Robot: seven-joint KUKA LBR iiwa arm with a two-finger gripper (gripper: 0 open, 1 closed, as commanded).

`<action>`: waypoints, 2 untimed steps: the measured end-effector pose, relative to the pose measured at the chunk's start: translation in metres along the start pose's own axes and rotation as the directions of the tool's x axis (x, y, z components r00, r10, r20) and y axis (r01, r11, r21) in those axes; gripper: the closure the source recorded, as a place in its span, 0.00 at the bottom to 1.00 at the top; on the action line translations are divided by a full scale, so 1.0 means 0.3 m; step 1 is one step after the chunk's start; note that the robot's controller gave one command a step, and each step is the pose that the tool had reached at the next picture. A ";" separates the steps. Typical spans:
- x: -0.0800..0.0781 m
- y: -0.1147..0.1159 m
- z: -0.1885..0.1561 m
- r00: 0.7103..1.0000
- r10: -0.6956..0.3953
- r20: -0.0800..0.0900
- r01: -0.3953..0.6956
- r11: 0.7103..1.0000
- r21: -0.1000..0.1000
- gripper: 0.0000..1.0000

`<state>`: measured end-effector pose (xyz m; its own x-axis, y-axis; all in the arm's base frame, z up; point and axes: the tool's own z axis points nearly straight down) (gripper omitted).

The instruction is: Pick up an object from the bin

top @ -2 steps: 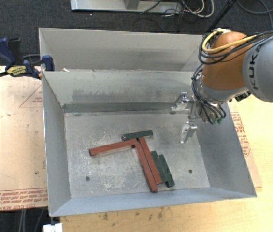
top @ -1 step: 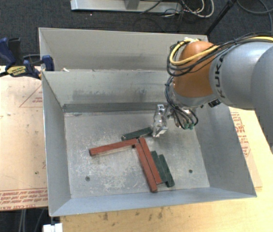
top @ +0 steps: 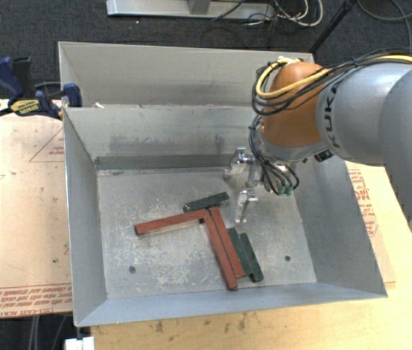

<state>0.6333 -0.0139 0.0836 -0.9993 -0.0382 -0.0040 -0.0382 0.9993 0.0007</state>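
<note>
I see the gripper [top: 241, 208] poised mid-bin beside the short green stick [top: 206, 203] and crossed red sticks [top: 221, 250], likely lining up a pick; opening I cannot tell, nothing visibly gripped.

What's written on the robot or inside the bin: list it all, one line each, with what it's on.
"KU": dark letters on the grey arm, beside its orange cover; the rest of the word curves out of sight.
Bin, red bars, green bars: no text on them.
</note>
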 end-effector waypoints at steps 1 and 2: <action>0.000 0.000 0.000 1.000 0.000 0.000 0.000 1.000 0.000 0.00; 0.001 0.001 0.000 1.000 -0.002 -0.001 0.002 1.000 0.000 0.00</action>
<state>0.6329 -0.0136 0.0834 -0.9992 -0.0400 -0.0032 -0.0400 0.9992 0.0006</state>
